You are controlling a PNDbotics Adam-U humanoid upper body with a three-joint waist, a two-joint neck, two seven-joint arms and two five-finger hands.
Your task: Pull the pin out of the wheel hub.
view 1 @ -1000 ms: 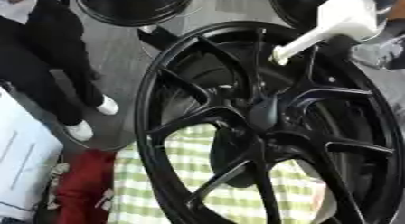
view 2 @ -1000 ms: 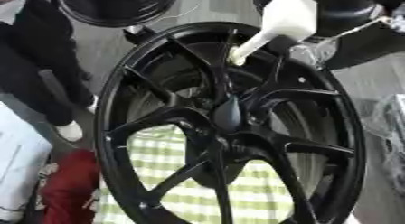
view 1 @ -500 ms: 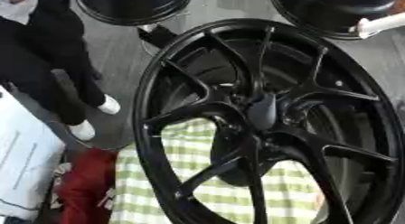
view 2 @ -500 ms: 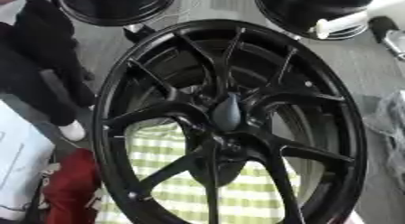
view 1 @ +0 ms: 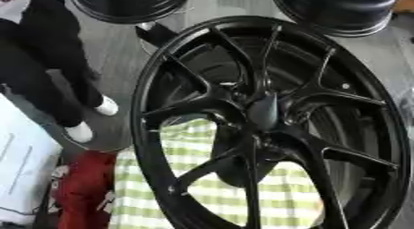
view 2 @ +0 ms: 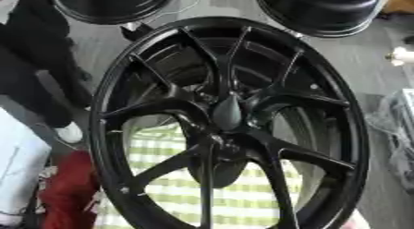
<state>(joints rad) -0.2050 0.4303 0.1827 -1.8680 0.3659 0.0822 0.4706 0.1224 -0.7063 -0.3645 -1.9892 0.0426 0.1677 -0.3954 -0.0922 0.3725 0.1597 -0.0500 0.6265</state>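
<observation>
We are looking down on a large black wheel (view 1: pixel 267 126) that fills most of the view, its spokes running in to the hub (view 1: pixel 263 111) at the centre. Through the spokes shows a green and white checked cloth (view 1: pixel 202 191), with something red (view 1: pixel 81 191) at its near left. Two more dark wheels (view 2: pixel 323 9) lie beyond at the far edge.

Only the tip of our right hand appears, in the right eye view, so we cannot tell how the fingers stand. At the far right, in the right eye view, a small pale shape (view 2: pixel 400 55) sits apart from the wheel; it is that tip.

The pin itself we cannot pick out; the hub is one dark mass. The risk, as we judge it, is reaching in without a clear target and catching fingers on a spoke, or gripping the hub cap rather than the pin.
</observation>
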